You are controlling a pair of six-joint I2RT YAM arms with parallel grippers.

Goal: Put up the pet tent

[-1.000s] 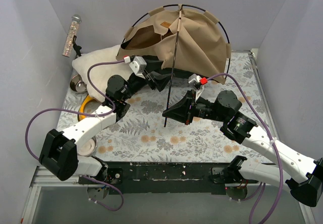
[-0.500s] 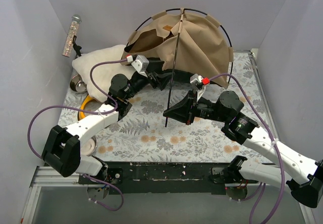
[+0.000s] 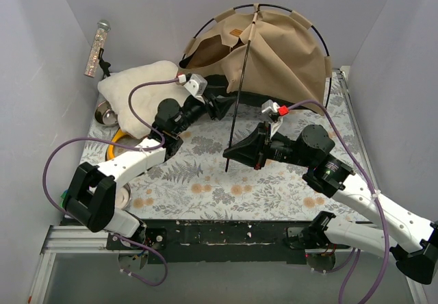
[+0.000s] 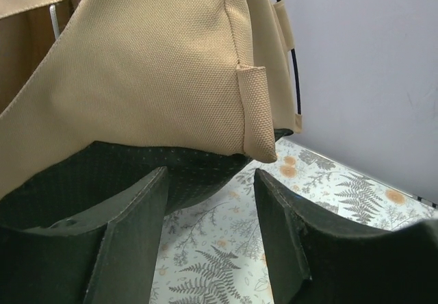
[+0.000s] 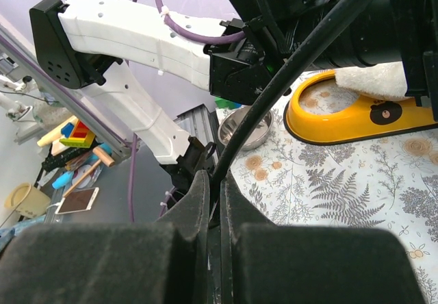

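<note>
The tan pet tent (image 3: 280,54) stands at the back of the table, half raised, with black poles arching over it. One black pole (image 3: 239,92) runs from the tent's top down to my right gripper, ending above the mat. My right gripper (image 3: 233,155) is shut on this pole near its lower end; the right wrist view shows the pole (image 5: 274,105) pinched in the gripper (image 5: 215,194). My left gripper (image 3: 217,105) is open at the tent's lower left edge. In the left wrist view the gripper (image 4: 209,208) is empty, just below the tan fabric (image 4: 150,64) and dark lining (image 4: 157,170).
A fluffy cream cushion (image 3: 137,85) lies at the back left, with a steel bowl (image 3: 106,116) and a yellow bowl stand (image 3: 116,143) in front of it. A glittery tube (image 3: 96,47) hangs on the left wall. Walls close in on three sides.
The tent has shifted right and stands taller. My left gripper has reached further forward and right under its edge. My right gripper, still holding the pole, has moved slightly right.
</note>
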